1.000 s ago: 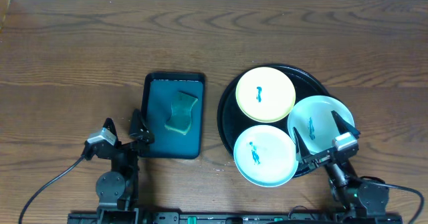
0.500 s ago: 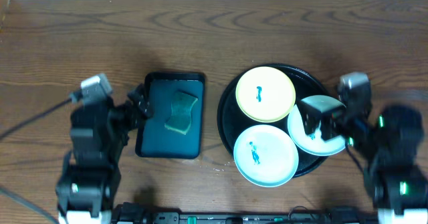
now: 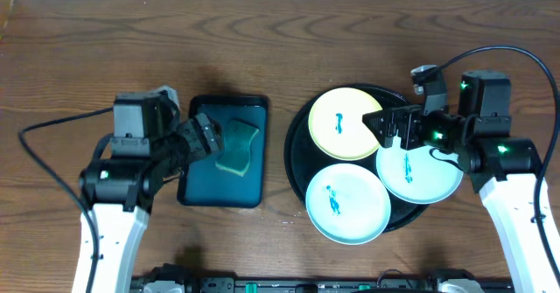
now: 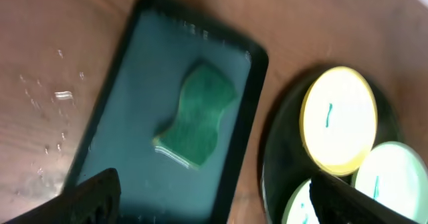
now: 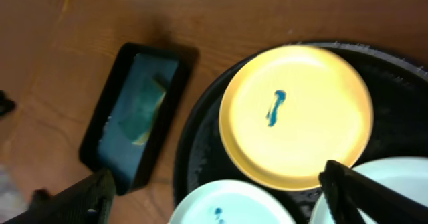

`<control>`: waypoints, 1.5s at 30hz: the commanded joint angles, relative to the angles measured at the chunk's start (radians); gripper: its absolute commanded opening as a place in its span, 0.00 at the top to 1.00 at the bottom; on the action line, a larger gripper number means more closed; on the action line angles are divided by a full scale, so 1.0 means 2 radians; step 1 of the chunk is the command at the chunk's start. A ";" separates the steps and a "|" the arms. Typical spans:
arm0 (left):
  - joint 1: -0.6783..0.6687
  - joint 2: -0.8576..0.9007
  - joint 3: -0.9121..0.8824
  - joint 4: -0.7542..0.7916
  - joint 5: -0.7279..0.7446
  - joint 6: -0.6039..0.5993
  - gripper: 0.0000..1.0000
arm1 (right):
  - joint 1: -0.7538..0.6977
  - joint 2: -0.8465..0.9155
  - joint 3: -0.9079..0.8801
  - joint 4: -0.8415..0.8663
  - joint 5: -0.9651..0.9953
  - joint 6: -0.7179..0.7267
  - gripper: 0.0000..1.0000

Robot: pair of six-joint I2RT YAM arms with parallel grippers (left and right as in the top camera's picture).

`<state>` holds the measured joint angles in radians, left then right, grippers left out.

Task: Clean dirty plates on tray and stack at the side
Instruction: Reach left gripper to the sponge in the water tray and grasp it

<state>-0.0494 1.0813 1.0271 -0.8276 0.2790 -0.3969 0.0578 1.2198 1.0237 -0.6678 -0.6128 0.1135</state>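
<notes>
Three plates lie on the round black tray (image 3: pixel 296 153): a pale yellow one (image 3: pixel 346 124) at the back, a mint-white one (image 3: pixel 347 203) at the front and another mint-white one (image 3: pixel 420 175) at the right. Each has a blue smear at its centre. My right gripper (image 3: pixel 394 129) is open and empty, above the tray between the yellow plate (image 5: pixel 297 114) and the right plate. My left gripper (image 3: pixel 203 140) is open and empty, above the left part of the teal tray. The open fingers frame both the left wrist view (image 4: pixel 214 204) and the right wrist view (image 5: pixel 221 197).
A rectangular dark teal tray (image 3: pixel 223 192) sits left of the black tray and holds a green wavy sponge (image 3: pixel 236 147), which also shows in the left wrist view (image 4: pixel 197 115). Water drops lie on the wood left of the teal tray (image 4: pixel 53 97). Cables trail from both arms.
Both arms have reached forward. The left gripper now hangs over the teal tray, the right over the black tray. The plates and sponge have not moved.
</notes>
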 commanded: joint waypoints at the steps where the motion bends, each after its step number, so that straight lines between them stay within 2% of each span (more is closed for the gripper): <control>1: -0.016 0.039 0.009 -0.017 0.018 0.000 0.10 | 0.021 -0.001 0.009 -0.015 0.011 0.010 0.04; 5: -0.069 0.103 0.009 -0.032 -0.053 0.000 0.19 | 0.067 -0.001 0.009 -0.047 0.113 0.010 0.06; 8: -0.108 0.155 0.009 -0.018 -0.103 -0.001 0.37 | 0.098 -0.001 0.009 -0.055 0.148 0.011 0.09; 10: -0.130 0.201 0.009 0.008 -0.160 -0.001 0.37 | 0.112 -0.001 0.009 -0.055 0.158 0.014 0.11; 12: -0.136 0.235 0.009 0.035 -0.185 -0.001 0.37 | 0.116 -0.001 0.009 -0.055 0.163 0.026 0.14; 18: -0.130 0.333 0.009 0.113 -0.188 -0.001 0.39 | 0.116 -0.001 0.009 -0.056 0.164 0.037 0.19; 19: -0.129 0.348 0.009 0.121 -0.188 -0.001 0.43 | 0.116 -0.001 0.009 -0.057 0.164 0.037 0.20; 20: -0.129 0.363 0.009 0.126 -0.183 -0.001 0.52 | 0.116 -0.001 0.009 -0.057 0.164 0.037 0.21; 22: -0.129 0.384 0.009 0.127 -0.170 -0.001 0.81 | 0.116 -0.001 0.009 -0.058 0.163 0.037 0.23; 23: -0.129 0.388 0.009 0.127 -0.165 -0.001 0.92 | 0.116 -0.001 0.009 -0.059 0.164 0.037 0.23; 28: -0.129 0.368 0.010 0.118 -0.157 -0.001 0.92 | 0.116 -0.001 0.009 -0.065 0.164 0.036 0.24; 29: -0.129 0.360 0.011 0.114 -0.157 -0.001 0.90 | 0.116 -0.001 0.009 -0.065 0.164 0.036 0.24; 31: -0.128 0.337 0.015 0.099 -0.157 0.000 0.78 | 0.116 -0.001 0.009 -0.065 0.164 0.036 0.24; 33: -0.126 0.308 0.017 0.089 -0.157 0.000 0.51 | 0.116 -0.001 0.009 -0.065 0.164 0.036 0.24; 35: -0.126 0.282 0.017 0.083 -0.157 -0.001 0.45 | 0.116 -0.001 0.009 -0.065 0.164 0.036 0.24; 39: -0.126 0.255 0.017 0.086 -0.157 -0.001 0.43 | 0.116 -0.001 0.009 -0.065 0.164 0.036 0.24; 45: -0.127 0.290 -0.004 0.135 -0.155 -0.001 0.43 | 0.116 -0.001 0.009 -0.065 0.164 0.037 0.23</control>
<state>-0.3050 1.6077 1.0523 -0.5716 -0.0223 -0.3958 0.2821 1.2201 1.0256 -0.7959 -0.2905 0.1761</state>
